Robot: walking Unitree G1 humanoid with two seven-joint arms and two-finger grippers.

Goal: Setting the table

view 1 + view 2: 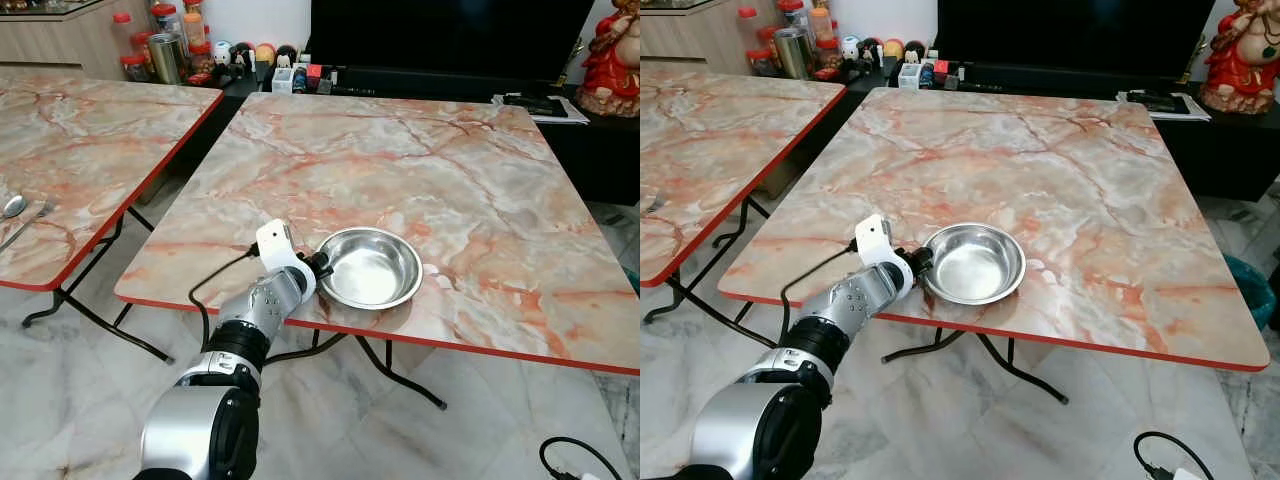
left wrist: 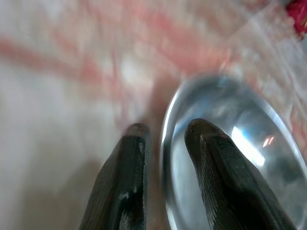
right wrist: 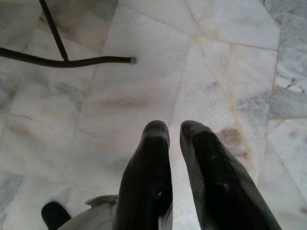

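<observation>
At table (image 1: pixel 480 180) near edge: bowl (image 1: pixel 370 268) rim pinched by left gripper (image 2: pixel 163 132). Right gripper (image 3: pixel 173 130) hung over floor (image 3: pixel 144 86), fingers nearly closed, nothing held.

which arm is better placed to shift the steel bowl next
Left. The left gripper already straddles the steel bowl rim on the table; the right gripper hangs over the floor.

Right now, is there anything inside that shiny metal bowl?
The bowl looks empty: only bare, shiny steel. The left claw straddles its left rim, one finger inside, covering a small patch.
</observation>
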